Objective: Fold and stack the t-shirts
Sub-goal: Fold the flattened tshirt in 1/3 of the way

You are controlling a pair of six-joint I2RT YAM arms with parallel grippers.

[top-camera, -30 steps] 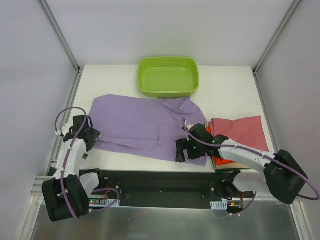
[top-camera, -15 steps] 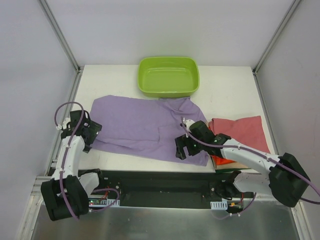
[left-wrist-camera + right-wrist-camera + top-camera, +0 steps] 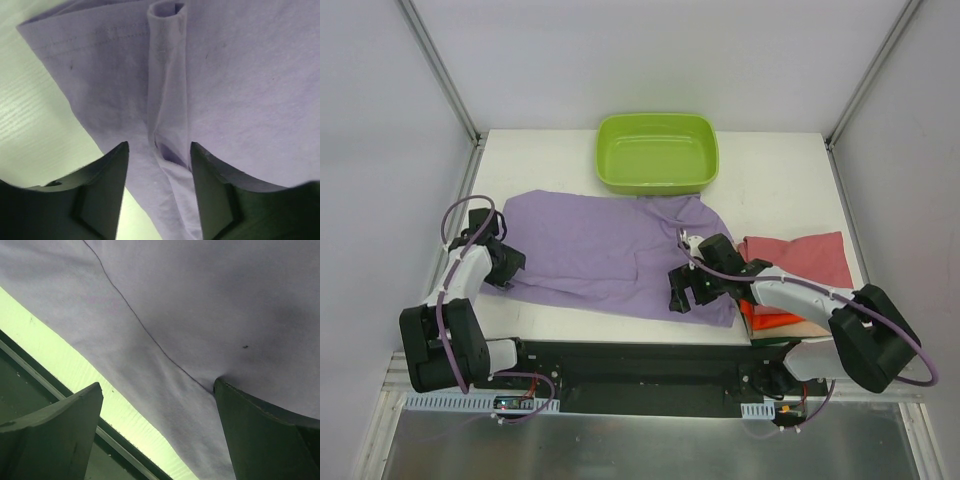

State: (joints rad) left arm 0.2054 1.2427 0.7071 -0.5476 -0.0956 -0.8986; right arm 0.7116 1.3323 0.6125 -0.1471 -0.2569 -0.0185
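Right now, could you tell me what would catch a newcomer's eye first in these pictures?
A large lilac t-shirt lies spread across the table, the left claw at its left edge, the right claw over its near right corner. A lime-green tub sits behind it; a rose-red shirt lies at the right.

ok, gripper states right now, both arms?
Left gripper: open, straddling a raised fold of the lilac t-shirt, not clamped.
Right gripper: wide open, over the same shirt, holding nothing.
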